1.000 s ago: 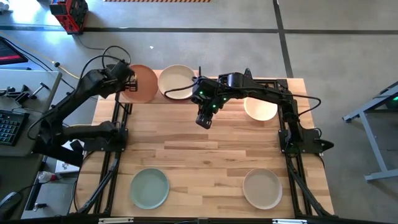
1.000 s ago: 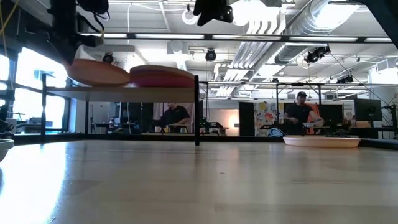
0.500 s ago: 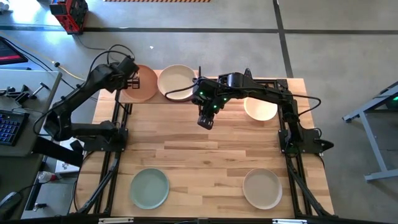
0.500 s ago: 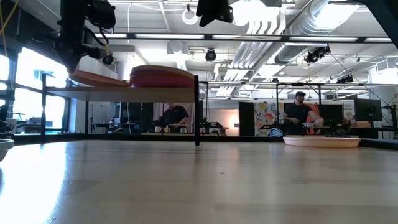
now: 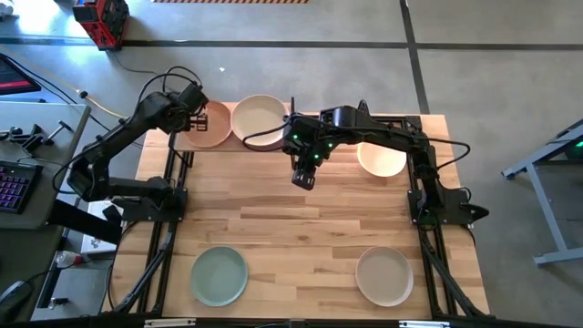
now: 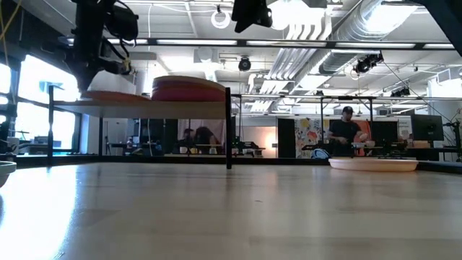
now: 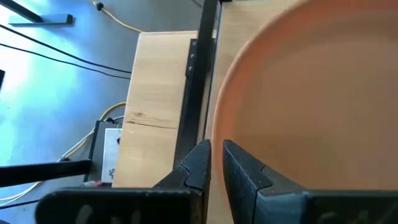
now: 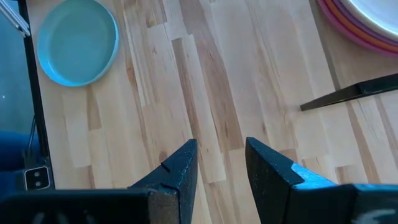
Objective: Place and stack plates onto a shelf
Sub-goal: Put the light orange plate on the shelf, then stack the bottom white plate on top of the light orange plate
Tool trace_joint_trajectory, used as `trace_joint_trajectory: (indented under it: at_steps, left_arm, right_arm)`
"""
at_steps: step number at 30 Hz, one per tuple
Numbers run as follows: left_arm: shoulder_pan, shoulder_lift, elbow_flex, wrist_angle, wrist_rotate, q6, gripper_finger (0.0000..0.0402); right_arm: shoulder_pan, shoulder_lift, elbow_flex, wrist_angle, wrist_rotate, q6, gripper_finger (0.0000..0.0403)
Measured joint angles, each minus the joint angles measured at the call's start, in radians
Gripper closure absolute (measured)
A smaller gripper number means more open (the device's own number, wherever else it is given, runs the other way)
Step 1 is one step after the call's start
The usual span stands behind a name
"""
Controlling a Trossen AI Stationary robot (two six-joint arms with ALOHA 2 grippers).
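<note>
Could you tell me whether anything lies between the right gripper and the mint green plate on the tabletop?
Nothing visible does. The right gripper hangs open above bare boards, and only open tabletop lies between it and the mint green plate. The left gripper is away at the shelf.

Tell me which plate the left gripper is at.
The orange plate at the shelf's left end. The left gripper is at its rim; the mint green and cream plates lie far off on the table.

Peach plate [image 5: 211, 127] and cream-topped stack [image 5: 259, 119] sit side by side on the shelf [image 6: 144, 106].
</note>
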Motion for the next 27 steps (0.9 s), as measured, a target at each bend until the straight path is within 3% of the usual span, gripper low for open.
trace_joint_trajectory:
  at_steps: [10, 18, 22, 27]
  left_arm:
    - [0.000, 0.001, 0.000, 0.000, 0.043, 0.035, 0.0369]
    - [-0.022, -0.066, 0.000, 0.001, 0.308, 0.120, 0.0369]
    - [-0.086, -0.134, 0.000, 0.002, 0.437, 0.129, 0.0369]
    - [-0.213, -0.221, 0.000, 0.017, 0.515, 0.114, 0.0369]
  right_arm:
    - [-0.011, 0.000, 0.000, 0.000, 0.000, 0.000, 0.0288]
    - [-0.011, 0.000, 0.000, 0.000, 0.000, 0.037, 0.0288]
    - [-0.003, 0.000, 0.000, 0.000, 0.001, 0.079, 0.0288]
    - [0.037, 0.000, -0.008, -0.019, 0.000, 0.144, 0.0288]
